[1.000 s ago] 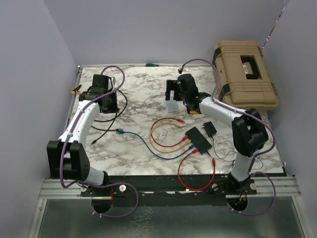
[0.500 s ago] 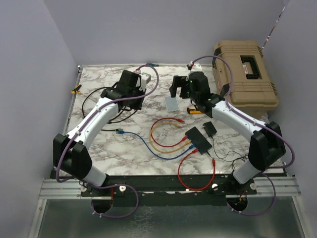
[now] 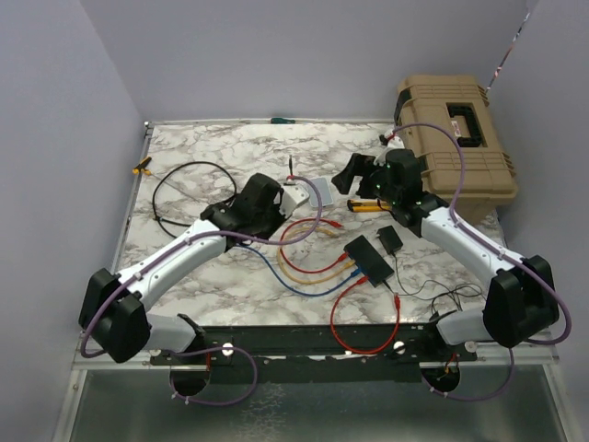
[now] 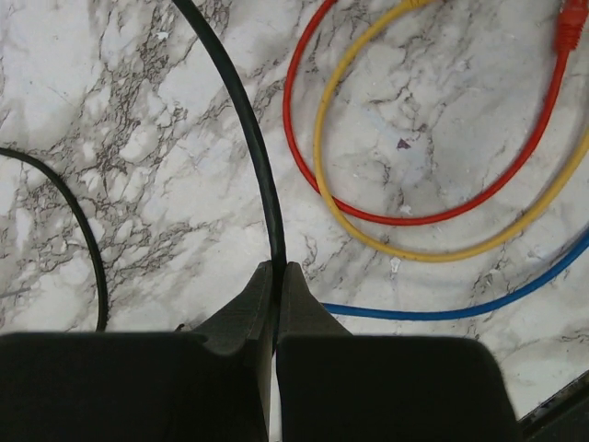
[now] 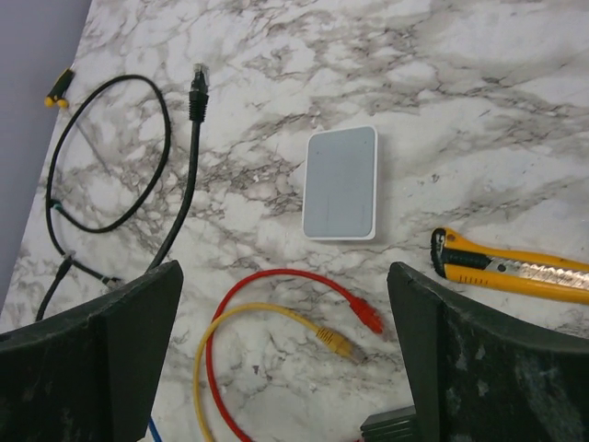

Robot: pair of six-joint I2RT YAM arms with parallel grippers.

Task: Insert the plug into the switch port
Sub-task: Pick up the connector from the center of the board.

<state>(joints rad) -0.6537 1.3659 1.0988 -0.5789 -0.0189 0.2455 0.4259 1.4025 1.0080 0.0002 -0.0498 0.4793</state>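
The left fingers (image 4: 287,299) are clenched on a black cable (image 4: 241,120), which leaves their tips toward 12 o'clock in the wrist view. The cable's plug (image 5: 196,92) is free, at 10 o'clock of a small white box (image 3: 318,191). The right fingers (image 5: 152,304) are released, spread wide and holding nothing, above the marble surface (image 3: 202,276) at 2 o'clock of that box. The switch (image 3: 368,260) lies flat at 4 o'clock from the surface's middle. Yellow, blue and red cables reach its long edge on the 8 o'clock side. A small black adapter (image 3: 390,239) sits just beside it at 1 o'clock.
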